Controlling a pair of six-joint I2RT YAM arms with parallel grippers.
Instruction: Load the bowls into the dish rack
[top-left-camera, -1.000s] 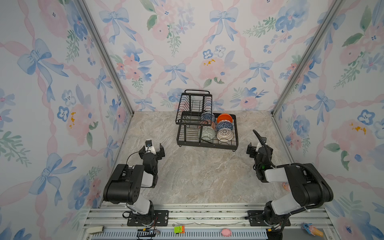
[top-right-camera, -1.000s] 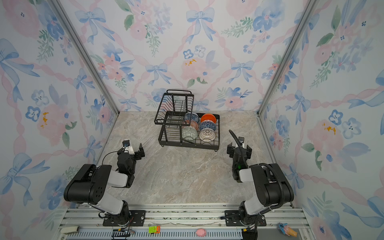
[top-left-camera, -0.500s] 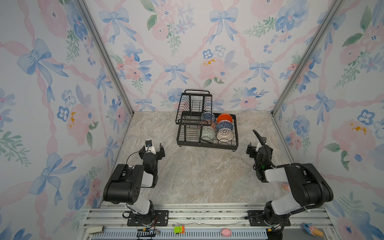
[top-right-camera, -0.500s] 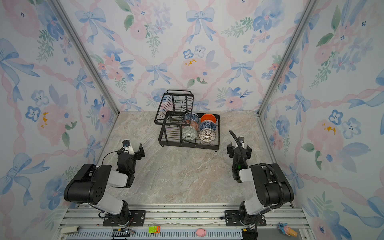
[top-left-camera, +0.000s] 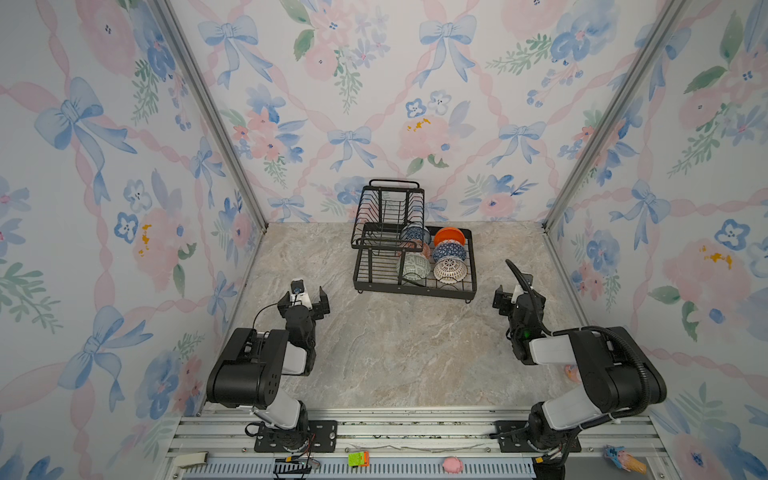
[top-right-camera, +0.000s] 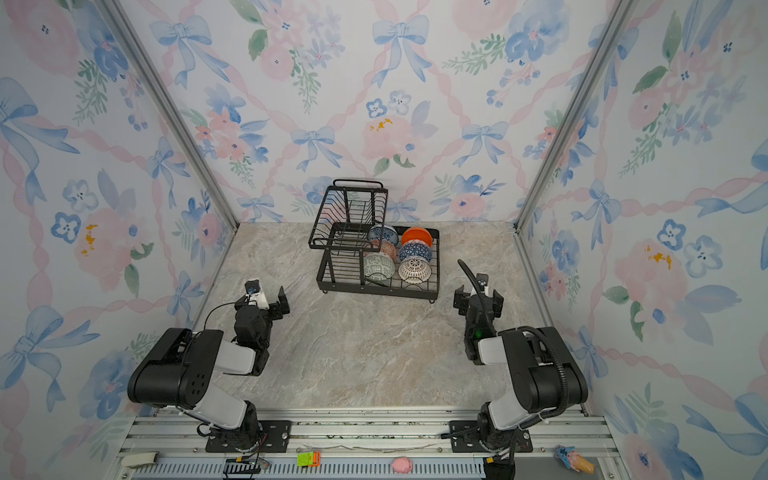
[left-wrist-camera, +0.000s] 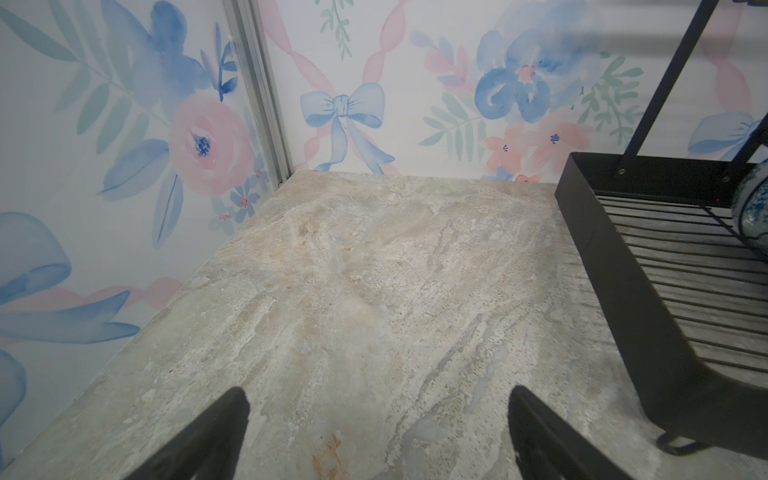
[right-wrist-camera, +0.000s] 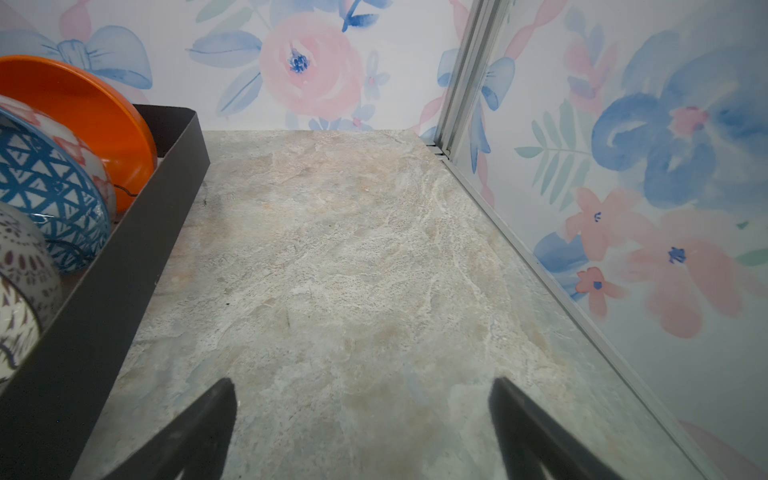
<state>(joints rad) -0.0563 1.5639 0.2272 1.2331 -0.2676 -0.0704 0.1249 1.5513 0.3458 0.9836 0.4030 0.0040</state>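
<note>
Lister: Nothing has moved since a second ago; both arms, the rack and all six bowls lie as they did. Item one: dish rack (top-left-camera: 415, 289), black wire, at the back middle of the counter (top-left-camera: 395, 353), near the rear wall. Its upper basket (top-left-camera: 388, 208) is raised on the left side.

Checker: Bowls, and where?

Lister: Six, all in the rack's lower tray, right half, leaning on edge in two rows.
- Left row, back to front: blue-and-white bowl (top-left-camera: 415, 233), red-orange patterned bowl (top-left-camera: 420, 249), grey-green bowl (top-left-camera: 413, 266). The first two sit partly under the basket's edge.
- Right row, back to front: orange bowl (top-left-camera: 449, 236), dark blue geometric bowl (top-left-camera: 449, 251), white lattice bowl (top-left-camera: 450, 269).

Both top views show the same order.

Checker: Claws?

Lister: Left claw (top-left-camera: 305, 300), spread wide and pinching nothing, low over the counter at front left, apart from the rack. In the left wrist view its fingers (left-wrist-camera: 232, 415) frame bare counter, with the rack's side wall (left-wrist-camera: 623, 291) just beside. Right claw (top-left-camera: 519, 301), likewise spread and pinching nothing, low over the counter to the rack's front right, not touching it. In the right wrist view the rack's wall (right-wrist-camera: 124, 270) stands to one side. The orange bowl (right-wrist-camera: 83, 112), the dark blue geometric bowl (right-wrist-camera: 45, 187) and the white lattice bowl (right-wrist-camera: 20, 270) show behind it.
</note>
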